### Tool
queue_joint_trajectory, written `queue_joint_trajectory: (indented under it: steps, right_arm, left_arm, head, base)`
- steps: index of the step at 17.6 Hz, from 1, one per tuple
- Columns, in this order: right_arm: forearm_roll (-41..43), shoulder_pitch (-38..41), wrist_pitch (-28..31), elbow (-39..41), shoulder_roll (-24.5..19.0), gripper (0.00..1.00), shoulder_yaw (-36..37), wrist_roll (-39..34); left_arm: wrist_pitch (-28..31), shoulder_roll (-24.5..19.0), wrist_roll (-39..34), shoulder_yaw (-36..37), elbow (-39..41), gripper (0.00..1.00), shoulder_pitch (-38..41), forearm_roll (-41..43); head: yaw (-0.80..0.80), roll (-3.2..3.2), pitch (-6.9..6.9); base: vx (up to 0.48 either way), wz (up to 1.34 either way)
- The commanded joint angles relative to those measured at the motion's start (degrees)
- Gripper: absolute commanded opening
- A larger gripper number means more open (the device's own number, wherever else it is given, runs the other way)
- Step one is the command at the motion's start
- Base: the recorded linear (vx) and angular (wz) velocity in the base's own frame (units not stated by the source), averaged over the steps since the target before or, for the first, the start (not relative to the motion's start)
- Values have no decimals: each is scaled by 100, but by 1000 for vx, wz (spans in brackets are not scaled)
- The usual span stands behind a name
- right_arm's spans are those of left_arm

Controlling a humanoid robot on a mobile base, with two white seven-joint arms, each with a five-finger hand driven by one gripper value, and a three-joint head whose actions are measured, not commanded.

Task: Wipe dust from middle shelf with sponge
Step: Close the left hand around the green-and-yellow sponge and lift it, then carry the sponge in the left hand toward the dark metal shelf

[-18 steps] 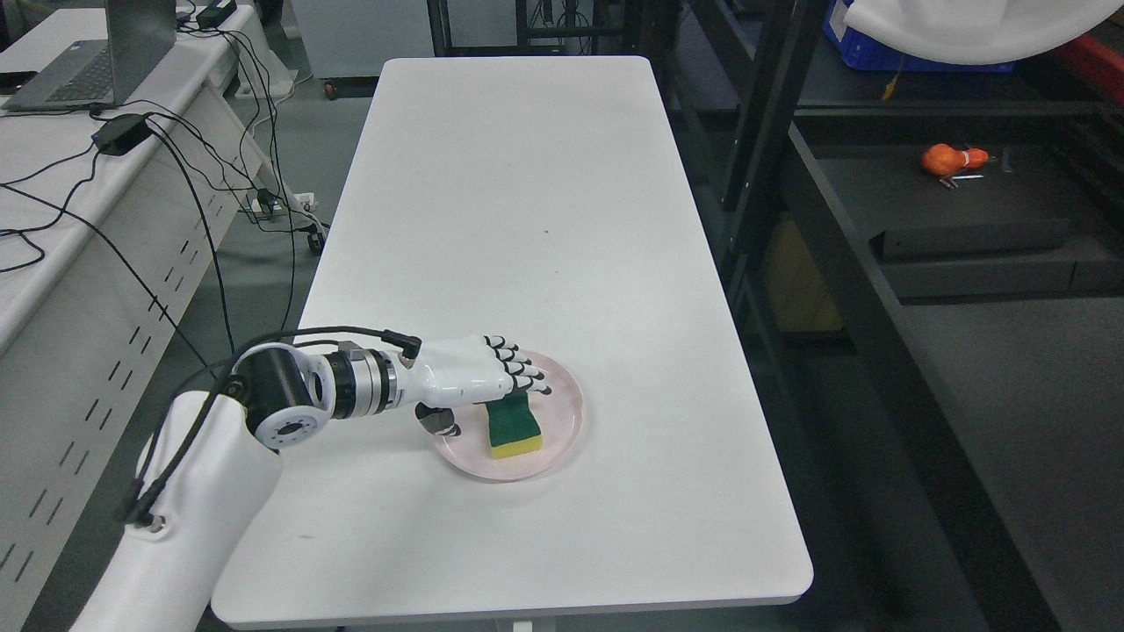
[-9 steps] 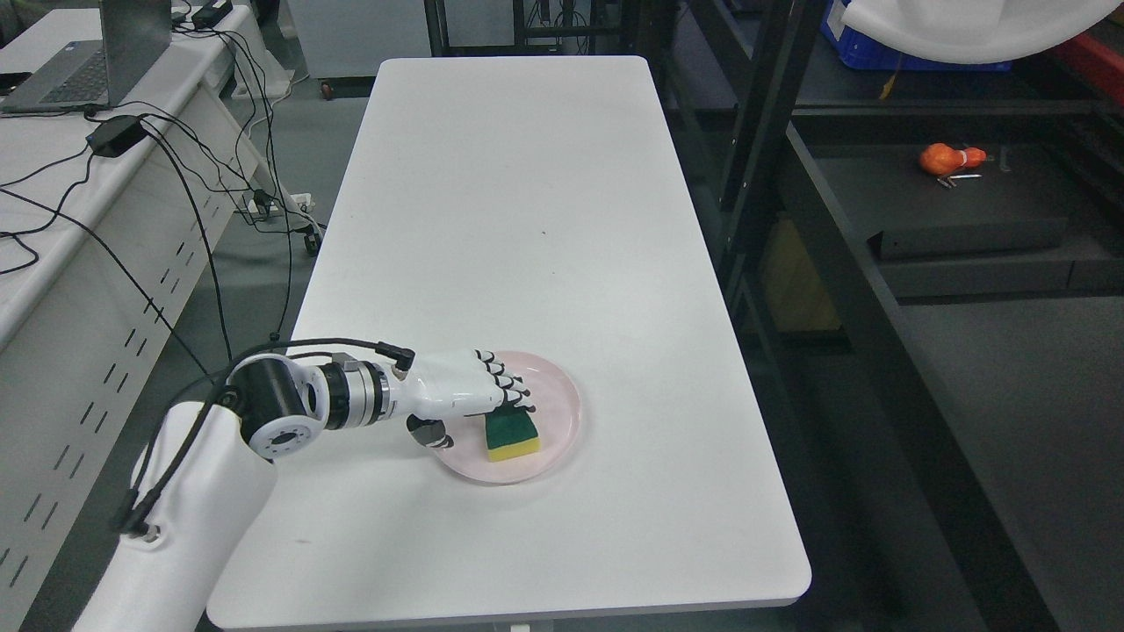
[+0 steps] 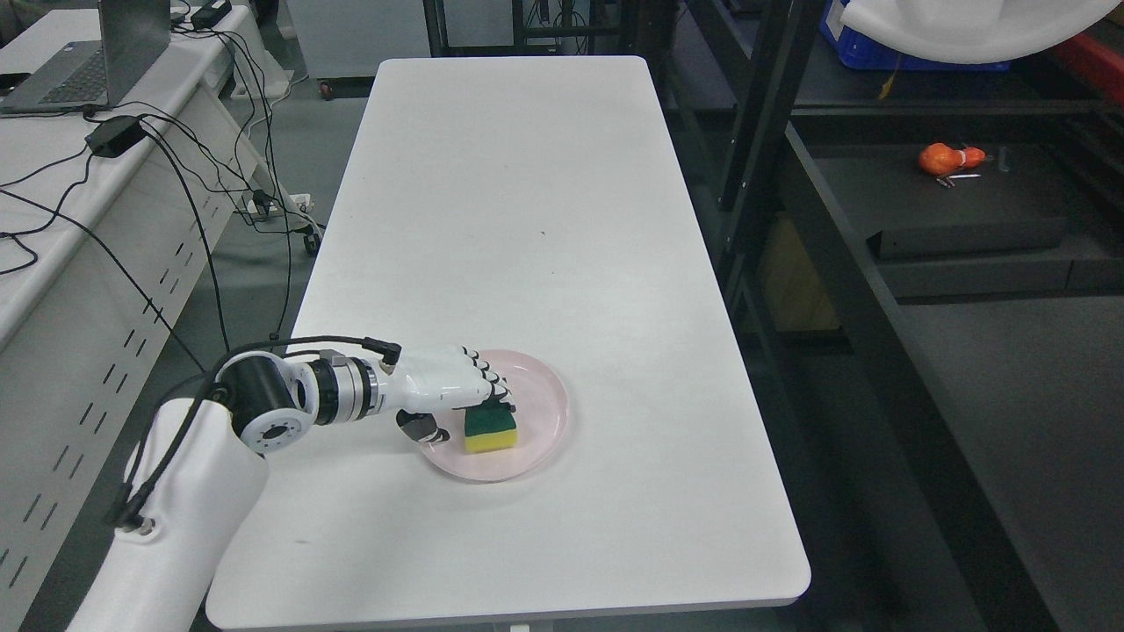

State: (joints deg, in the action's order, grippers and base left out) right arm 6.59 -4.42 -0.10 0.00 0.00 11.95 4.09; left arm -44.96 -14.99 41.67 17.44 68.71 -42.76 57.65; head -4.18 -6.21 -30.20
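The green-and-yellow sponge (image 3: 490,427) lies in the pink plate (image 3: 540,412), toward the plate's left half, green scouring side up. The plate sits near the front of the white table (image 3: 527,219). The left hand (image 3: 452,391) reaches in from the plate's left, fingers (image 3: 493,391) curled down over the sponge's far top edge and thumb (image 3: 420,427) reaching just inside the plate's left rim, so the grasp looks partly closed, not yet clamped. The black shelf rack (image 3: 878,263) stands well to the right of the plate. The likely trouble: the thumb reaches over the rim, so closing may pinch the plate instead of the sponge, tipping or dragging it. A shallow hold on one edge could also let the sponge slip on lifting.
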Motion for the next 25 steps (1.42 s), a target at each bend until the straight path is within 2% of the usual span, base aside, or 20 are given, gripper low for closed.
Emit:
queue_joint_trajectory:
  steps: [1,10,14,16,19,21,23,25]
  right_arm:
    - [0,2,414,100,100,100,0,4]
    - [0,2,423,100,100,100,0,4]
    - [0,2,414,100,100,100,0,4]
    - [0,-7,414,100,100,100,0,4]
    - [0,2,414,100,100,100,0,4]
    - [0,-7,423,100,100,100,0,4]
    - [0,2,414,100,100,100,0,4]
    - [0,-7,414,100,100,100,0,4]
  left_arm:
    - [-4,66,-1,-425,-244,58,-83,-16]
    - [-4,57,-10,-654,-403,41,-39,-51]
    - [-4,75,-10,-882,-403,37,-39,-69]
    - [-4,329,-18,-1277,-403,36,-30,-61]
    - [-4,286,8,-1349,-403,22,5,-235]
    - [-4,286,25,-1375,-411,9,40,-472]
    - [-4,286,261,-1419,-420,3,49,-692]
    - [-4,321,333,-1611,-412,2,23,-746]
  head:
    - [0,0,0]
    - [0,0,0]
    - [0,0,0]
    - [0,0,0]
    - [0,0,0]
    - [0,0,0]
    - [0,0,0]
    - [0,0,0]
  base:
    - [0,0]
    - [0,0]
    - [0,0]
    - [0,0]
    - [0,0]
    - [0,0]
    - [0,0]
    - [0,0]
